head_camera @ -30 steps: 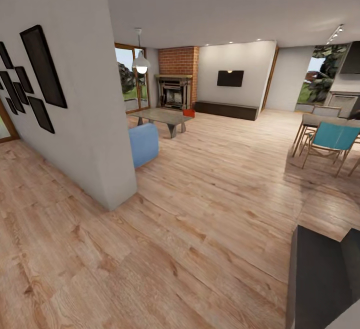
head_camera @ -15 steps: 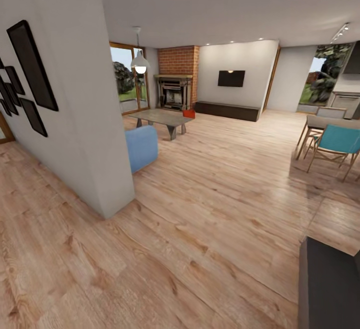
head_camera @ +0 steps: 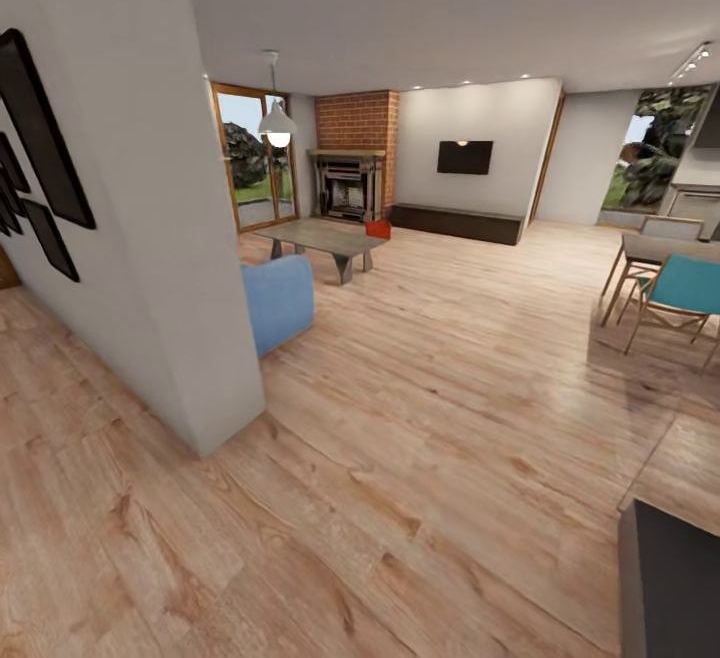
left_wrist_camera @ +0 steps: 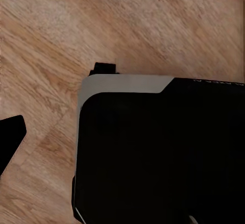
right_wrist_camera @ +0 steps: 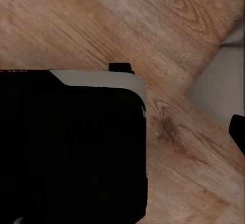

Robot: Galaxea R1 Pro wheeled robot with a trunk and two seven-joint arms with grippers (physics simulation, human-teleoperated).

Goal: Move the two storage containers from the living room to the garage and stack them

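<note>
The head view looks across the living room (head_camera: 450, 358), a wide space with light wood plank flooring that runs from the foreground to the far wall. One storage container (head_camera: 378, 228) shows there as a small orange-red patch on the floor just beside the far end of the low grey coffee table (head_camera: 322, 236), between that table and the brick fireplace (head_camera: 352, 168); it is too small and too far off to make out its rim, its walls or whether it is open, and only its colour and a roughly boxy outline can be told. Whether a second one sits with it cannot be told. A black TV (head_camera: 464, 157) hangs on the white far wall above a long dark low bench (head_camera: 457, 222). Nearer, the rounded end of a light blue sofa (head_camera: 277, 302) sticks out from behind a white wall (head_camera: 150, 198) at the left that carries black picture frames (head_camera: 40, 173). A white pendant lamp (head_camera: 278, 125) hangs over the coffee table, in front of a wood-framed glass door (head_camera: 250, 158). At the right stands a teal chair (head_camera: 684, 290) by a dining table (head_camera: 660, 248). In the left wrist view a black body with a grey edge (left_wrist_camera: 153, 147) hangs over the planks, and in the right wrist view a like black body (right_wrist_camera: 76, 142) does the same beside a pale grey strip (right_wrist_camera: 224, 81); neither arm's fingers can be made out clearly, so whether they are apart or together cannot be told.
</note>
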